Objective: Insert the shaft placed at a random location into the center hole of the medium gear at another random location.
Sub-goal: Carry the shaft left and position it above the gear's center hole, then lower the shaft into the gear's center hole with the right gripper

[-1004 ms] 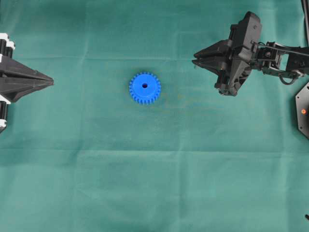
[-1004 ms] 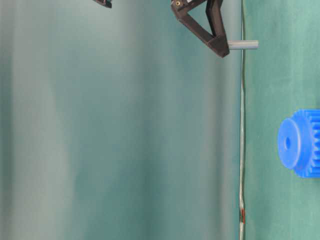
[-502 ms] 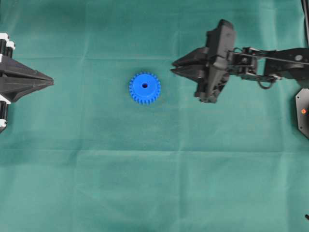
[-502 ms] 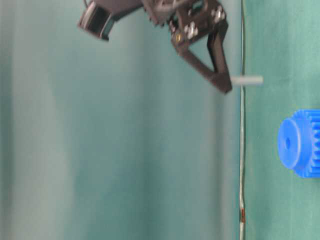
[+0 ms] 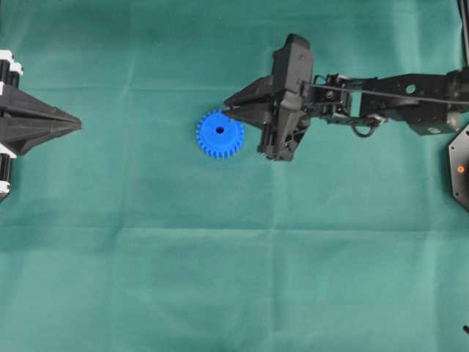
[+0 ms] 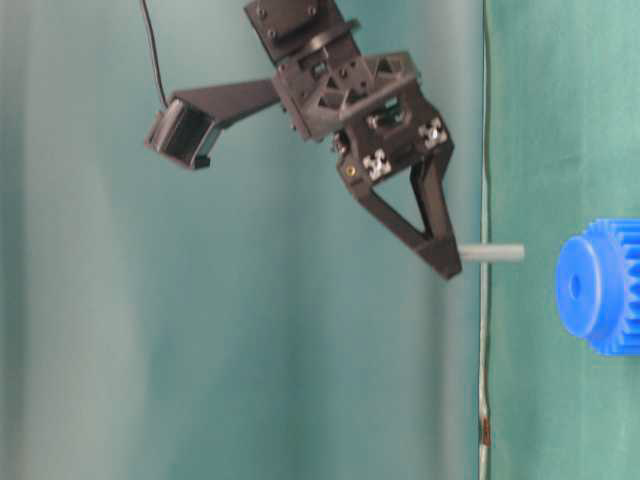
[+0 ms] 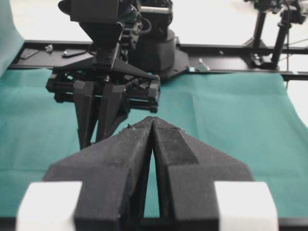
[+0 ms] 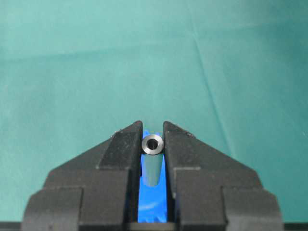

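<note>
Right claw (image 5: 229, 110) clamps the shaft (image 6: 492, 253), its tips pointing toward the left of the overhead frame and ending just beside the upper right rim of the medium gear (image 5: 220, 133). Overhead view does not show the pin at all (the black fingers hide it). Table-level view does: the grey pin juts from the claw tip (image 6: 450, 262) toward the right of that frame, aimed at the green surface (image 6: 560, 120), clear of it and of the gear (image 6: 600, 288). The pin sits a little higher in that frame than the center hole (image 6: 575, 286), with a gap between pin end and hub face.

Right wrist view gives the end-on look: shaft (image 8: 153, 144) as a shiny ring held between the two fingers (image 8: 120, 149), with blue of the gear (image 8: 152, 202) showing in the slot below it. Whether the pin lines up with the hole cannot be told from this view.

Gear lies flat near the centre of the overhead frame, slightly left and above middle, center hole (image 5: 220, 130) visible as a dark dot.

Left claw (image 5: 69, 123) rests at the left edge of the overhead frame, well apart from the gear. Left wrist view shows its fingers (image 7: 153, 144) pressed together with nothing between them (only a thin seam), the right arm's claw (image 7: 103, 113) beyond.
</note>
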